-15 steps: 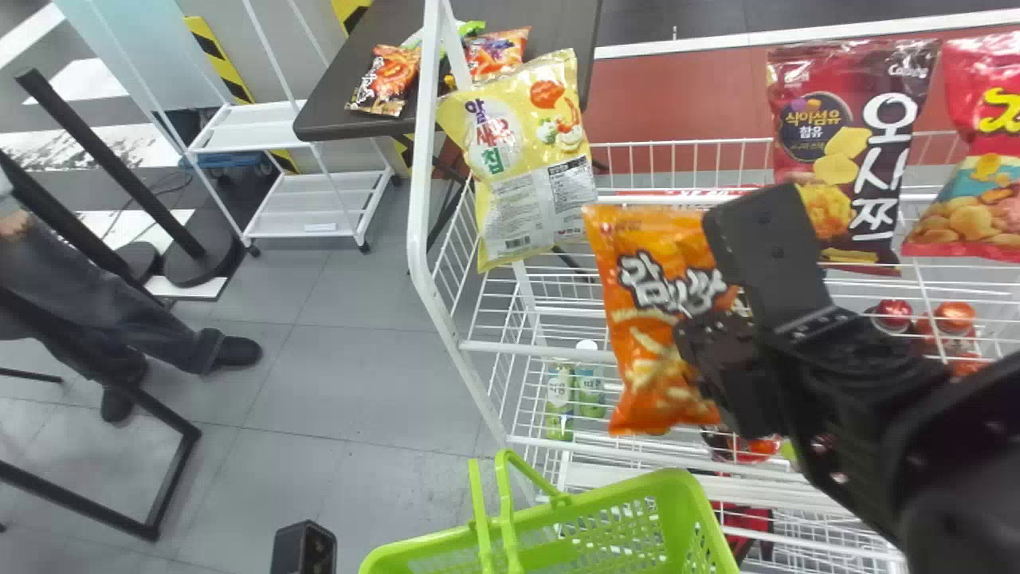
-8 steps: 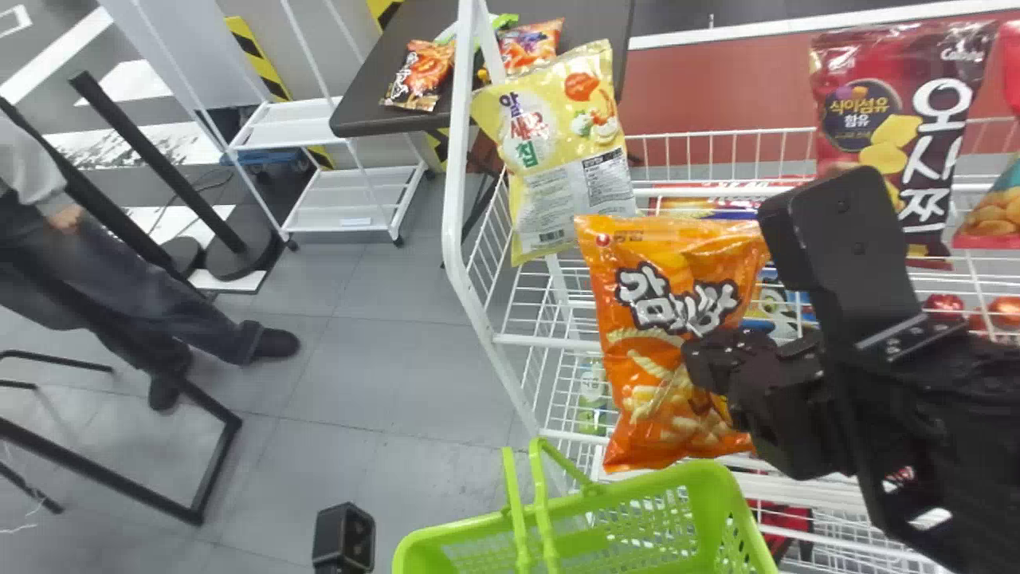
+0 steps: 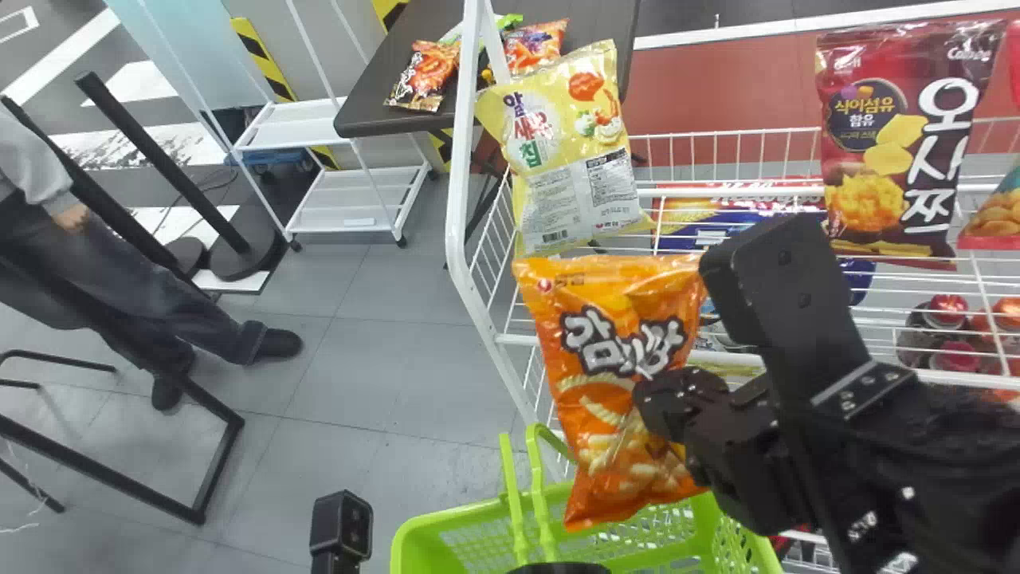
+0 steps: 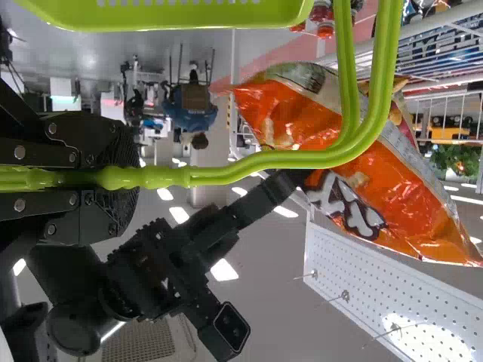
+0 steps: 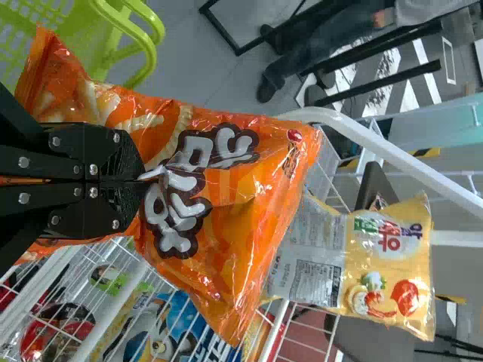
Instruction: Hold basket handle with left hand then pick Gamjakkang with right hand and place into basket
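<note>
Leftward and lower since the earlier frame, Gamjakkang (image 3: 598, 406) hangs near the basket (image 3: 452, 515), pinched between my right gripper's (image 5: 137, 181) 2 closed fingers, its lower end seemingly lined up for the drop; my left gripper (image 4: 124, 179) clamps the handle (image 4: 256, 160), fingers nearly together, presumably for steadiness.

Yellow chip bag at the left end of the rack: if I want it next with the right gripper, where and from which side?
I'd pinch the bag by its right edge, about mid-height, coming from the right: it's upright, slightly tilted, and a gap separates that edge from the dark red bag.
</note>
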### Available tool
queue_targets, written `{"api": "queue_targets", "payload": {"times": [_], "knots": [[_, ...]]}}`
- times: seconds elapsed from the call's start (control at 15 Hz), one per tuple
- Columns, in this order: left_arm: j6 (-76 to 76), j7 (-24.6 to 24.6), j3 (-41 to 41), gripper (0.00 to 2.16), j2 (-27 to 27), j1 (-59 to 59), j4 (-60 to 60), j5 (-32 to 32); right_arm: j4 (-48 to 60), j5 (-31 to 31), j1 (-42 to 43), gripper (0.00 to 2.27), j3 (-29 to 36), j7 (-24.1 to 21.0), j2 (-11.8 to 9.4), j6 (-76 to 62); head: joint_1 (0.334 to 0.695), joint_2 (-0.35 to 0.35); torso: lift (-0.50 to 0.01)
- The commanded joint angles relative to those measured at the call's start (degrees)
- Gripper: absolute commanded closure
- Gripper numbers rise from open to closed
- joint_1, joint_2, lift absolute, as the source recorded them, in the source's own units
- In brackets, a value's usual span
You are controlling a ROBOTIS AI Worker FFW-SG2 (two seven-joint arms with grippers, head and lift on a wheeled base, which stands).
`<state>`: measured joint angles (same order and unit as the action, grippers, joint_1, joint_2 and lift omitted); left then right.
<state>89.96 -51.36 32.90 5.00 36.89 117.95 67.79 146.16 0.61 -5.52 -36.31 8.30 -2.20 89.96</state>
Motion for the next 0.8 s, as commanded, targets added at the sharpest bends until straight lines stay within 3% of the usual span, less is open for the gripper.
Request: {"api": "queue_targets", "payload": {"times": [0.0, 0.27, 0.4, 0.47, 0.53, 0.6, 0.73], "knots": [[0.07, 0.03, 0.06, 2.15, 0.01, -0.33, 0.08, 0.24, -0.17, 0.01, -1.16, 2.24, -1.92, 0.66, -0.44, 0.12, 0.695, 0.35, -0.018], [0.07, 0.39, 0.06, 2.15, 0.01, -0.59, 0.44, 0.5, -0.88, -1.57, -2.65, 2.24, -4.91, 0.66, -1.58, 0.12, 0.695, 0.35, -0.018], [0.07, 0.39, 0.23, 2.15, 0.01, -0.59, 0.52, 0.59, -1.4, -2.98, -3.45, 2.0, -5.79, 1.28, -2.46, 0.12, 0.695, 0.35, -0.018], [0.07, 0.39, 0.23, 2.15, 0.1, -0.68, 0.52, 0.59, -1.58, -5.09, -3.89, 1.54, -6.85, 1.63, -2.55, 0.12, 0.695, 0.35, -0.018], [0.07, 0.47, 0.23, 2.15, 0.1, -0.77, 0.52, 0.59, -1.49, -6.85, -4.15, 0.52, -7.64, 2.42, -2.64, 0.12, 0.695, 0.35, -0.018], [0.07, 0.47, 0.23, 2.15, 0.1, -0.77, 0.52, 0.59, -1.4, -8.87, -4.06, 0.0, -8.52, 4.26, -2.64, 0.12, 0.695, 0.35, -0.018], [0.07, 0.39, 0.41, 2.15, 0.01, -0.77, 0.52, 0.59, -0.88, -10.89, -4.32, 0.02, -9.31, 6.55, -2.9, 0.12, 0.695, 0.35, -0.018]]}}
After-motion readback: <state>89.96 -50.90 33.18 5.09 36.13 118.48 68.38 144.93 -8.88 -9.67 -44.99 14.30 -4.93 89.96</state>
